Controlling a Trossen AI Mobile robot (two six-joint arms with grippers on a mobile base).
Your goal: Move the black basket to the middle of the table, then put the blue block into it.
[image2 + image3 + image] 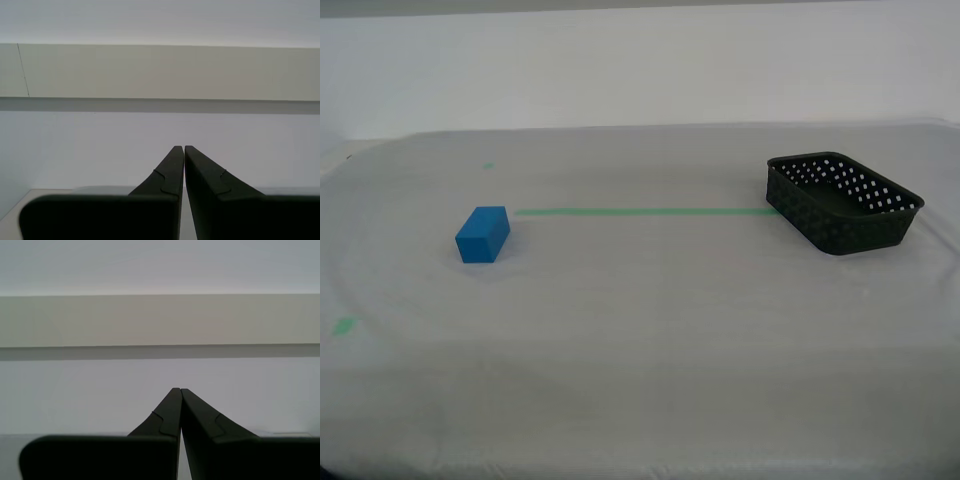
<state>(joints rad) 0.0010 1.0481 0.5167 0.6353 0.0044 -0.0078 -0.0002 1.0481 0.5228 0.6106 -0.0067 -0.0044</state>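
Table (pixel 640 400) cloth-covered, green tape line across it. Black basket (pixel 844 203) at the exterior view's right, at the line's end, well away from both jaws. Looks light, stiff plastic; pinch one perforated wall at the rim. Blue block (pixel 483 234) at the exterior view's left, solid, smooth, maybe slippery; grip across opposite flat faces. My first gripper (pixel 179 390) and my second gripper (pixel 183 147): jaws closed together, empty, pointed at wall.

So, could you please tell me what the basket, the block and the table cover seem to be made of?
The black basket looks like moulded plastic, with regular round holes in its walls. The blue block has smooth, matte, evenly coloured faces, so plastic or painted wood. The table seems covered in white-grey cloth with faint wrinkles.
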